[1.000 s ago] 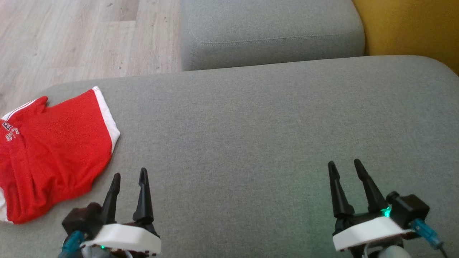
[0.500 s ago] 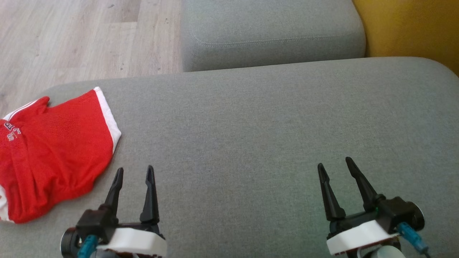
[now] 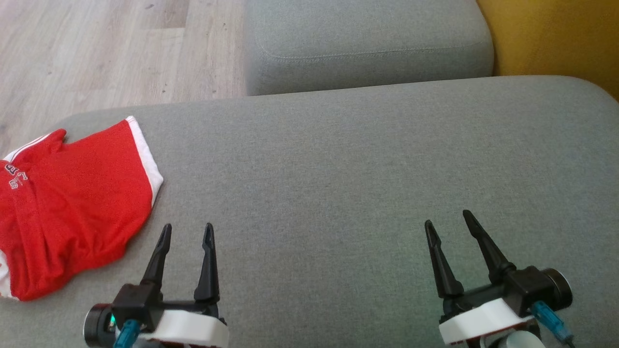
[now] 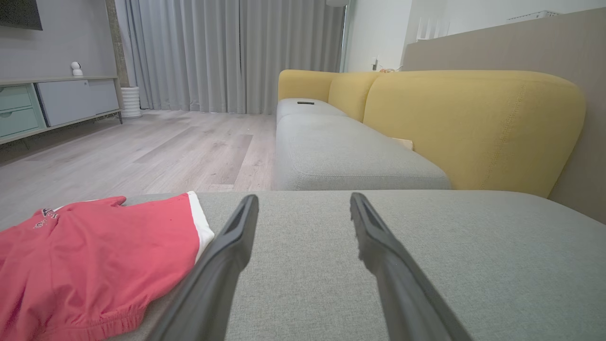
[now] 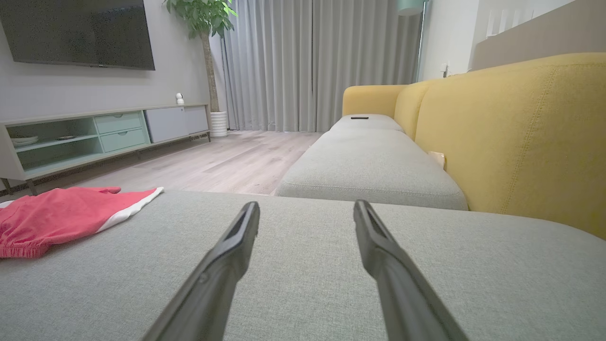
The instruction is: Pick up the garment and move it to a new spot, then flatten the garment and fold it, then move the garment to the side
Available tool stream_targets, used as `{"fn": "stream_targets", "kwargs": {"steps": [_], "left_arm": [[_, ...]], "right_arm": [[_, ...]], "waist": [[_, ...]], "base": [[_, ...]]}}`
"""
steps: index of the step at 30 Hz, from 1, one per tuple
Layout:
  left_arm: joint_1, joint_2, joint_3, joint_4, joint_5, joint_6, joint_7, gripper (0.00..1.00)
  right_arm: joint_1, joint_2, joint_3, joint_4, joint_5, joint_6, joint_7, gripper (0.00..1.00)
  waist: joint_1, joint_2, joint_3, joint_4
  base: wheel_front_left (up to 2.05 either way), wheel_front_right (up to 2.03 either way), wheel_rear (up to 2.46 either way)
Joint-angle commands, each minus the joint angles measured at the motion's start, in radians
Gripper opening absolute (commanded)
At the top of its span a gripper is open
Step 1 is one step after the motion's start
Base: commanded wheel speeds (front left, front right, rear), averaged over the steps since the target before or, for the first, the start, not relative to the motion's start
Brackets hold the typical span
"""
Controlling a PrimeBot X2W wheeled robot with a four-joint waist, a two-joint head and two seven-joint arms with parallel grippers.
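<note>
Red garment, seemingly folded, lies at the left edge of the grey sofa cushion. Left end effector and right end effector: fingers spread, both empty, apart from it.

Head camera steeply down on the grey cushion, both wrist cameras low over it, facing along their jaws toward the curtains, all three sharing the red shorts.
</note>
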Motion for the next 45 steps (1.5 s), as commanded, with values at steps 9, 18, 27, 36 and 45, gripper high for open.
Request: {"fn": "stream_targets", "kwargs": {"steps": [9,18,27,36,45], "left_arm": [[-0.027,0.005,0.021,-0.032,0.014,0.008,-0.012,1.0],[-0.015,0.005,0.003,-0.018,0.011,0.008,-0.012,1.0],[0.011,0.005,0.011,-0.015,0.007,0.008,-0.012,1.0],[0.025,0.005,0.024,-0.017,0.021,0.008,-0.012,1.0],[0.03,0.005,0.055,-0.039,0.014,0.033,-0.012,1.0]], "right_arm": [[-0.011,-0.009,0.018,-0.045,-0.005,-0.001,-0.013,1.0],[-0.002,-0.01,0.013,-0.044,-0.009,-0.001,-0.013,1.0],[-0.003,-0.009,0.024,-0.049,-0.007,-0.001,-0.013,1.0],[0.01,-0.008,0.024,-0.05,-0.009,-0.001,-0.013,1.0],[0.007,-0.017,0.025,-0.053,-0.022,-0.001,-0.013,1.0]], "waist": [[0.0,0.0,0.003,0.028],[0.0,0.0,0.001,0.122],[0.0,0.0,-0.006,0.24],[0.0,0.0,-0.004,0.346],[0.0,0.0,0.019,0.423]], "base": [[0.0,0.0,0.0],[0.0,0.0,0.0],[0.0,0.0,0.0],[0.0,0.0,0.0],[0.0,0.0,0.0]]}}
